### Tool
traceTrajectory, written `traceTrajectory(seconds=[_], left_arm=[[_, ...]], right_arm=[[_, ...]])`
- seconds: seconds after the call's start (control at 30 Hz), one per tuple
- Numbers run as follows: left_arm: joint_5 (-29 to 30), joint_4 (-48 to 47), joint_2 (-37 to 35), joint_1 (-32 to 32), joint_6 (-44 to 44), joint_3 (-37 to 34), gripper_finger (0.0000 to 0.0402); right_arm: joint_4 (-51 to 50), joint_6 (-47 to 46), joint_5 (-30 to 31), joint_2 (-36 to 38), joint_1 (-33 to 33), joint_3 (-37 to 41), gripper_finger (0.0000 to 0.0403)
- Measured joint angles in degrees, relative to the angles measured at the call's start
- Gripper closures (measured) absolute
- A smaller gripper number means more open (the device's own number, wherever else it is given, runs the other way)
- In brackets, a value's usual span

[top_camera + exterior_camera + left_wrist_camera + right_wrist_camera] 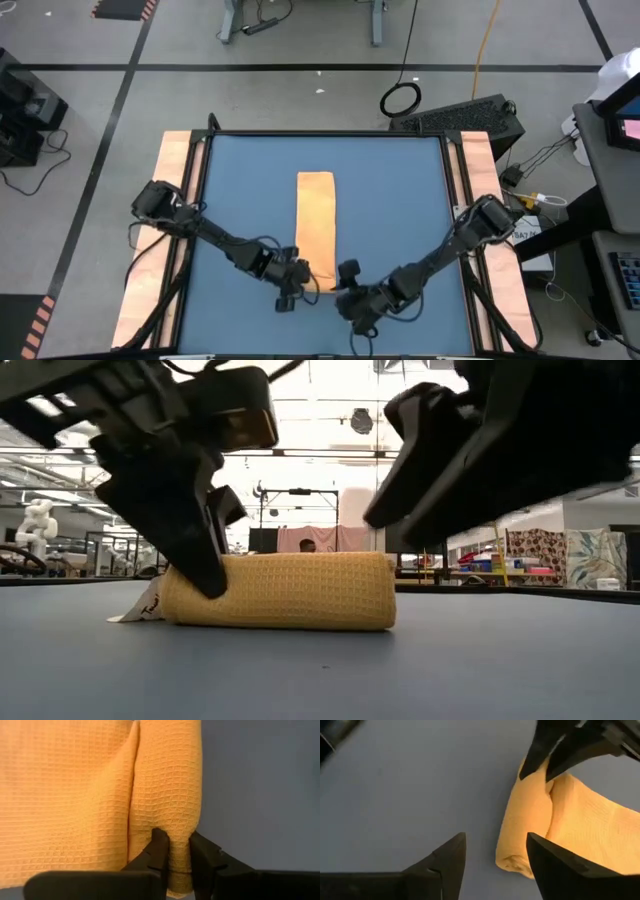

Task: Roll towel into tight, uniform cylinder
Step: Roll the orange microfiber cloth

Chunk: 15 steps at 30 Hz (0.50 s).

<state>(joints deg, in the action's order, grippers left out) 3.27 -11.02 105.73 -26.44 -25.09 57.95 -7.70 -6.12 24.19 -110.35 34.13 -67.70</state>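
Blue table mat (400, 200), matte and flat, framed on left and right by pale wooden boards (172, 190). The towel (316, 225) lies along the middle of the mat as a long narrow orange-yellow strip; its near end is turned up into a short roll (280, 592), waffle weave clear in the low view. Small white tag (138, 610) pokes out at one end of the roll, lying on the mat.

Left gripper (176, 852) at the near end of the towel, fingers narrow and pinched on the end of the rolled part; fabric fills the gap between them. Left arm reaches in from the left board.

Right gripper (495, 852) just beside the other end of the roll, fingers spread, nothing between them; blue mat shows through the gap, with the towel just beyond one fingertip. Whether it touches the cloth: cannot tell.

Room: grey floor with dark tape lines, a black ring of cable (400, 98) beyond the far edge of the table, a dark case (470, 118) at the far right corner. Low view shows a bright hall, ceiling lights, patterned cloths (540, 550) hanging at the right, a white figure (38, 525) at the far left, a person (307, 546) far behind the roll.
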Motion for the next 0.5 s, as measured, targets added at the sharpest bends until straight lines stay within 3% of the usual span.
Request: traceTrajectory(seconds=[0.3,0.5], left_arm=[[-11.59,-0.21,0.07,6.84,-0.12,-0.04,0.0344],[-12.73,-0.21,0.13,8.74,-1.57,-0.10,0.0342]], right_arm=[[1.72,0.84,10.31,-4.13,2.05,0.00,0.0224],[1.81,0.75,10.06,-4.10,1.26,-0.02,0.0227]])
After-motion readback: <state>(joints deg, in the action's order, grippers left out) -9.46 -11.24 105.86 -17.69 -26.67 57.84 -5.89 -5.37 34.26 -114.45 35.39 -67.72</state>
